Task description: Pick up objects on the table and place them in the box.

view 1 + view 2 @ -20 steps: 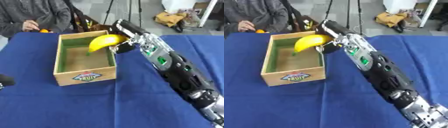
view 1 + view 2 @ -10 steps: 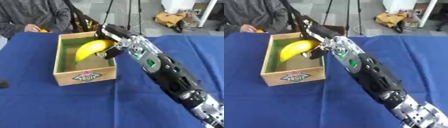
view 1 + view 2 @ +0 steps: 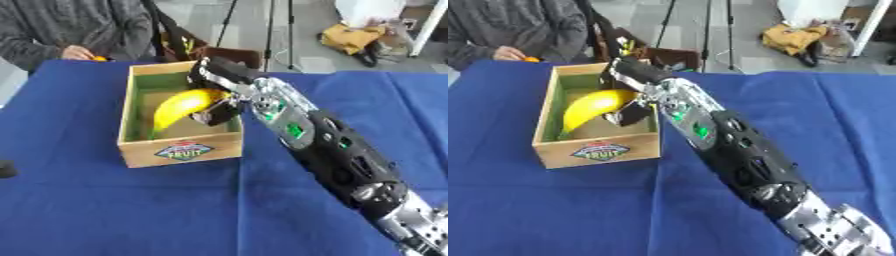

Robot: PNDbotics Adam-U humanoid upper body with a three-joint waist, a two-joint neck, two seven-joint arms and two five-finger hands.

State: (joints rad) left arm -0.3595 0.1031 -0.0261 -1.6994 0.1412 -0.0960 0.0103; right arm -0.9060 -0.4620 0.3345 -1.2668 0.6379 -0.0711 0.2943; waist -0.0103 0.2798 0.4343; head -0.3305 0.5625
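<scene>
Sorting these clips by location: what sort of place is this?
Probably a lab or studio used for recording demos, not a home: a table under blue cloth, tripod legs on a bare floor behind it, and bags left on that floor.

A blue cloth (image 3: 131, 210) is covering the table. Beyond the far edge, a grey floor (image 3: 306, 55) is showing. Thin black stand legs (image 3: 280, 25) are standing on it. A yellow bag (image 3: 350, 37) is lying on the floor at the far right, next to a white post (image 3: 429, 25).
</scene>
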